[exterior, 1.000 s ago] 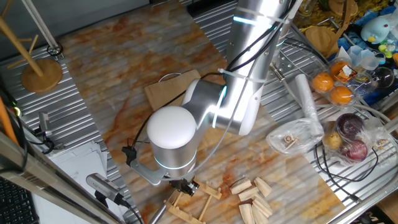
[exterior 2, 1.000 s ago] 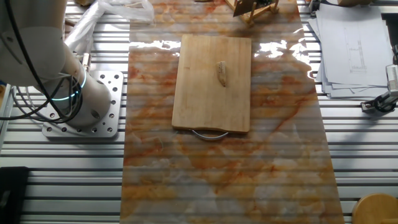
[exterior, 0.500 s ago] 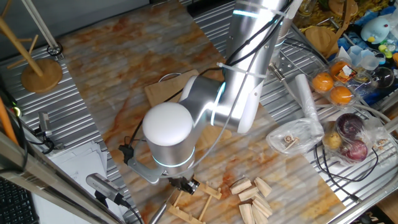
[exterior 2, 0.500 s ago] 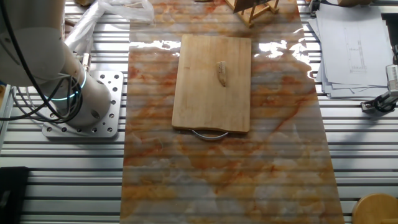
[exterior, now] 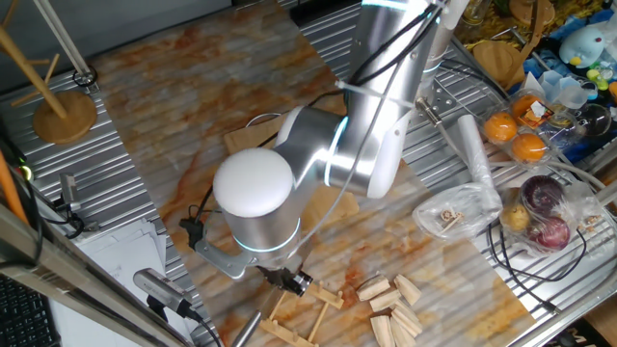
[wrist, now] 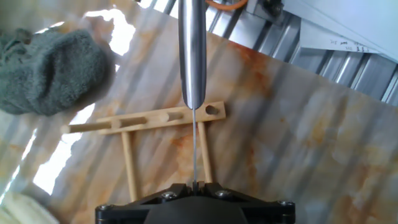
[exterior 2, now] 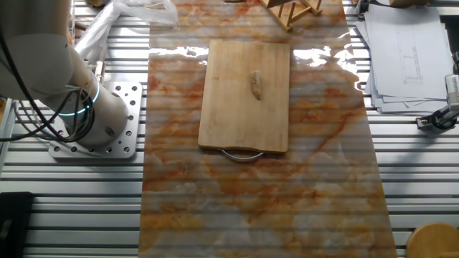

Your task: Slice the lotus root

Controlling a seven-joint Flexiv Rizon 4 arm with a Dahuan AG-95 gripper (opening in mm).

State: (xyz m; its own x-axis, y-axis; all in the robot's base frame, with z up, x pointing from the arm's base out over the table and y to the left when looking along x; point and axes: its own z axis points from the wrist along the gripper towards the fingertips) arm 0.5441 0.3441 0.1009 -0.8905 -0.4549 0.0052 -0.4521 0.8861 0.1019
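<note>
The lotus root [exterior 2: 255,84] lay whole and uncut on the wooden board [exterior 2: 244,122], well apart from the gripper [wrist: 194,186], which was pinching a knife [wrist: 192,53] above the wooden rack [wrist: 163,118], so all slicing remained.

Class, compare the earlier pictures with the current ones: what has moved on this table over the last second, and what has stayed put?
Only the arm moved: its white joint cap drifted a little left and up in one fixed view, carrying the knife above the wooden rack. Nothing was grasped or released. The lotus root lies as before on the cutting board, uncut.
</note>
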